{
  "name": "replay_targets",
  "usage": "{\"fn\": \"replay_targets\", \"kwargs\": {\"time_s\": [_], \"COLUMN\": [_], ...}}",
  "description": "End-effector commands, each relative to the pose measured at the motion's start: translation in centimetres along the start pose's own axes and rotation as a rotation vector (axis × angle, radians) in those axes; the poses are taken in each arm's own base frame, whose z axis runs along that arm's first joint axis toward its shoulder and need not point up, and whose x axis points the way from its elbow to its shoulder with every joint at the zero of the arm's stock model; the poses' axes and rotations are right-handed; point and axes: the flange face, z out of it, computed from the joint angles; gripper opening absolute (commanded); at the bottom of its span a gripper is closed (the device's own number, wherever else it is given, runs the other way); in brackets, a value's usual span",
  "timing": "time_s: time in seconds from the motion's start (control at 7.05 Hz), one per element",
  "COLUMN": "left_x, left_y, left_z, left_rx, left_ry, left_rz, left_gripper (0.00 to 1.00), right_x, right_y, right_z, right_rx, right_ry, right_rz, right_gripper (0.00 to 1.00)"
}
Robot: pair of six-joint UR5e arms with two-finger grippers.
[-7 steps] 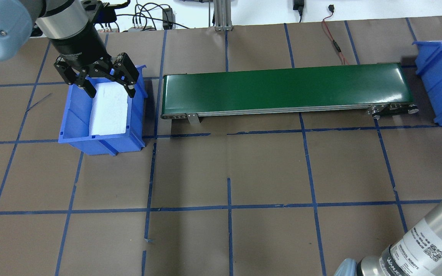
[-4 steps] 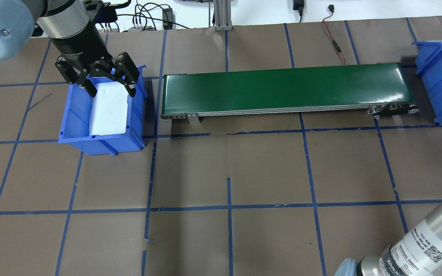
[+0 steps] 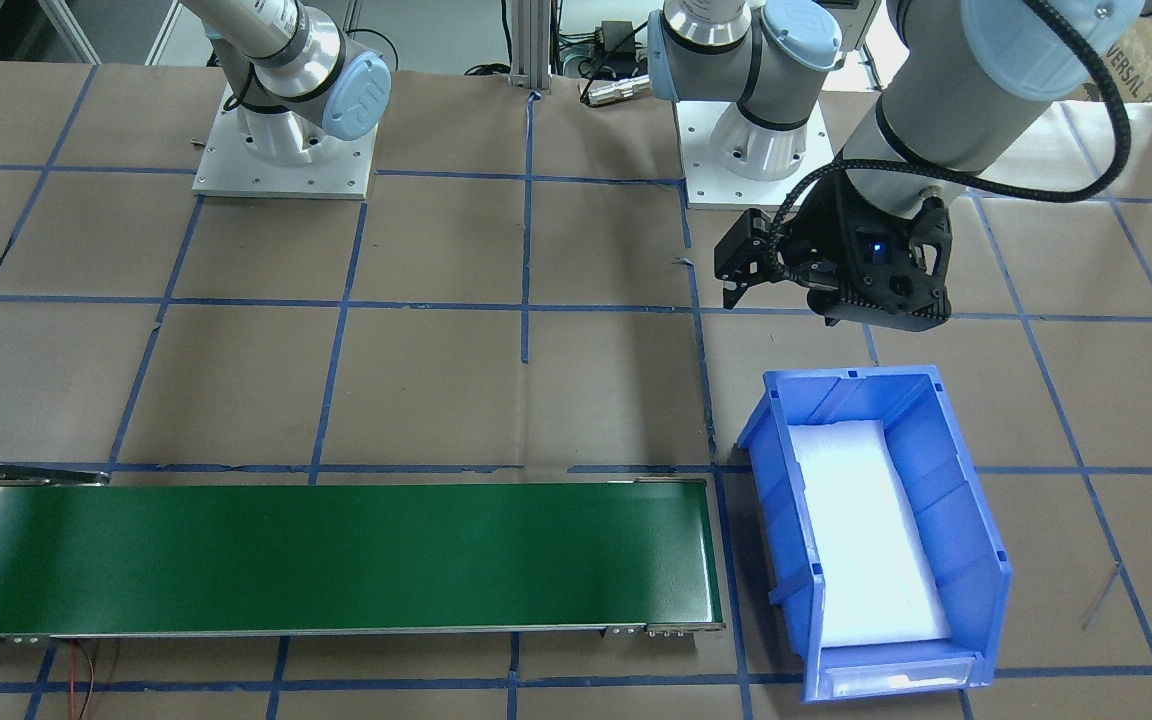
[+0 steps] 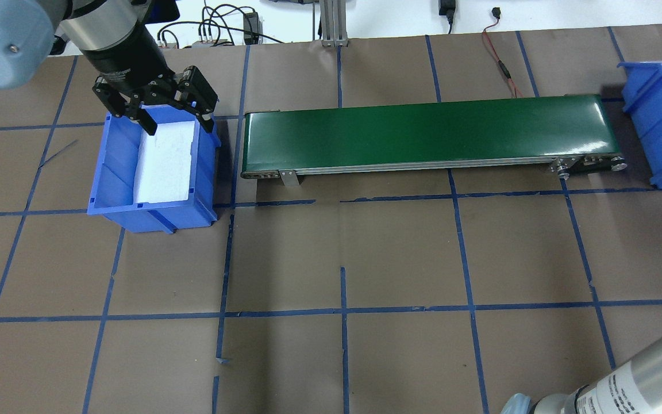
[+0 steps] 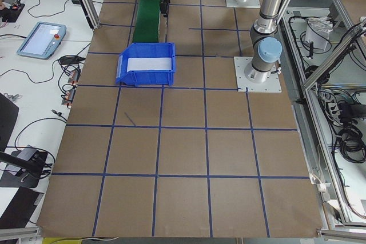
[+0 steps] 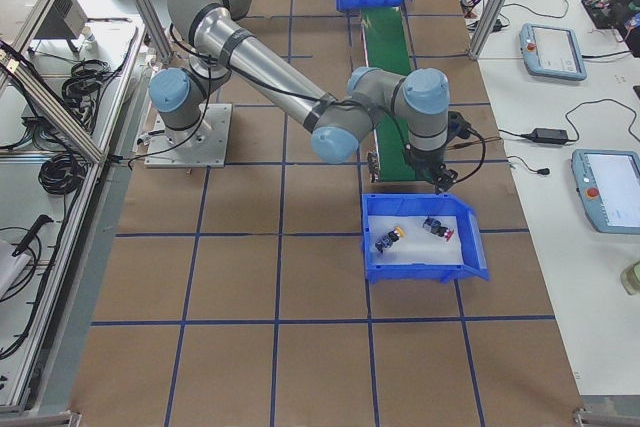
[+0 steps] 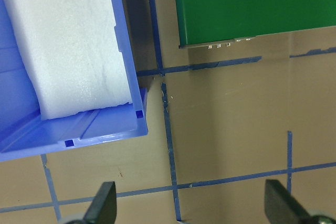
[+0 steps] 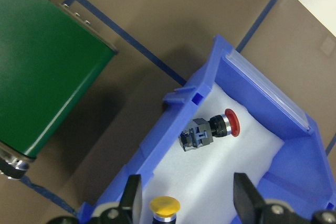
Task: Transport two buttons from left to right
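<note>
The red mushroom-capped button and the yellow-capped button lie on white foam in the right blue bin. Both also show in the exterior right view, red and yellow. My right gripper is open and empty above that bin's conveyor end, with the yellow button below the gap between its fingers. My left gripper is open and empty above the bare table beside the left blue bin, which holds only white foam.
A green conveyor belt runs between the two bins. The right bin sits at the overhead view's right edge. The arm bases stand at the robot's side of the brown table with its blue tape grid.
My left gripper, still open and empty, has moved toward the far edge of the left bin and slightly toward the conveyor. The right arm's link has shifted lower in the overhead view.
</note>
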Motion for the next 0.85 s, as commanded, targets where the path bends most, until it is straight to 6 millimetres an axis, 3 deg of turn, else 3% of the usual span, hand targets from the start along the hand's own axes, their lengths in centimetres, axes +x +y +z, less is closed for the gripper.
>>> {"fn": "replay_targets", "kwargs": {"time_s": [0.0, 0.43, 0.71], "left_x": [0.6, 0.3, 0.2], "left_y": [-0.8, -0.3, 0.3], "left_z": [-0.2, 0.3, -0.9], "left_rx": [0.083, 0.065, 0.085], "left_ry": [0.048, 0.028, 0.023], "left_rz": [0.019, 0.012, 0.003], "left_gripper": [1.00, 1.00, 1.00], "right_x": [-8.0, -19.1, -28.4], "right_y": [-6.0, -14.5, -19.7], "right_z": [-3.5, -7.3, -10.0], "right_rx": [0.023, 0.060, -0.023], "right_ry": [-0.023, -0.055, -0.070], "right_rz": [-0.001, 0.127, 0.374], "right_gripper": [0.68, 0.74, 0.81]}}
